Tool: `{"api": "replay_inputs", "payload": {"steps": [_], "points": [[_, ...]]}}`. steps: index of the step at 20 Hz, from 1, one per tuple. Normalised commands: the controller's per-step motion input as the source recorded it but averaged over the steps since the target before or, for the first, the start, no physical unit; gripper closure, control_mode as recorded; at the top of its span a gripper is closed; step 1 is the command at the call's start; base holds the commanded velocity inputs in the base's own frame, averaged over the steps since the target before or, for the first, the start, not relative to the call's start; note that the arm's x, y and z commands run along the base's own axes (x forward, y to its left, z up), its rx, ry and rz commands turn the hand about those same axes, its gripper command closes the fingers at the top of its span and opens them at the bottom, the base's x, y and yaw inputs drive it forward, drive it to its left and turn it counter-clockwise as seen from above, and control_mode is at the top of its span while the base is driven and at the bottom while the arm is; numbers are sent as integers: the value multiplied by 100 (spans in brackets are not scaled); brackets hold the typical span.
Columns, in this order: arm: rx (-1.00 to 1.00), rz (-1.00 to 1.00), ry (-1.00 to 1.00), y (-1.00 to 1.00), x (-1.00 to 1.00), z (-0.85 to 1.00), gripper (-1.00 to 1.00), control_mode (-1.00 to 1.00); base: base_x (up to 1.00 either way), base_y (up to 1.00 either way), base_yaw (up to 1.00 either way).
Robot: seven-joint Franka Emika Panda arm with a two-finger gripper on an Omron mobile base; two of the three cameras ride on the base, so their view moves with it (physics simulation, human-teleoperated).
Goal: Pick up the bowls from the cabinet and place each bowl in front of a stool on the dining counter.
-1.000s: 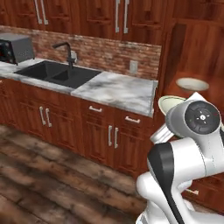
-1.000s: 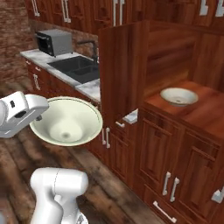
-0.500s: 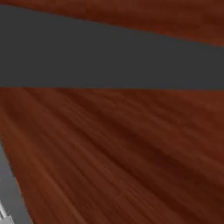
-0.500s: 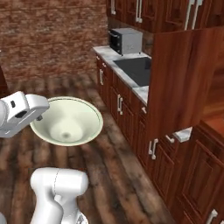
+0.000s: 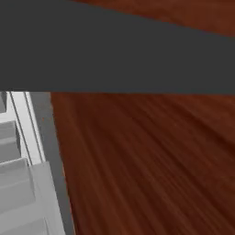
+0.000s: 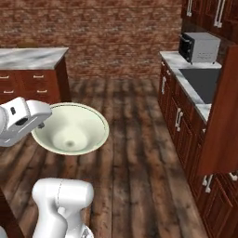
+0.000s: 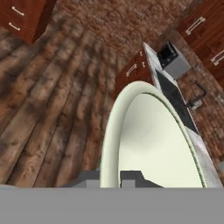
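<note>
Left base view: a reddish-brown wood panel (image 5: 147,165) sits very close to the camera under a dark grey band, with pale grey slats at the lower left. Nothing here tells which way the goal lies.

Right base view: the bowl (image 6: 70,128) hangs in the air at the left, tipped so its cream hollow faces the camera, its rim meeting the white hand at its left edge. The gripper (image 6: 41,124) pinches that rim; of the fingers themselves only a grey tip shows, inside the rim, so the narrow closure is judged from how the bowl hangs. Beyond it, up and to the left, a marble-topped wooden unit (image 6: 32,58) stands against the brick wall; I cannot tell whether that is the dining counter, and no stool is seen. To the right run the sink worktop (image 6: 193,90) and a microwave (image 6: 200,46), well apart from the bowl.

Hand view: the bowl (image 7: 153,140) rises edge-on from between the gripper (image 7: 110,177) tips, clamped on its rim, its face turned right toward the sink run. Bare plank floor (image 7: 52,109) lies ahead. The placing spot seems to lie off to the arm's left, so more turning seems needed.
</note>
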Motion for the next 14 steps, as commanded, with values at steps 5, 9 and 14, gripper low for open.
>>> {"api": "replay_inputs", "payload": {"steps": [5, 9, 14], "points": [[0, 0, 0, 0, 0, 0, 100, 100, 92, -8, 33], [0, 0, 0, 0, 0, 0, 100, 100, 100, -39, 27], [0, 0, 0, 0, 0, 0, 100, 100, 100, -47, 26]]}}
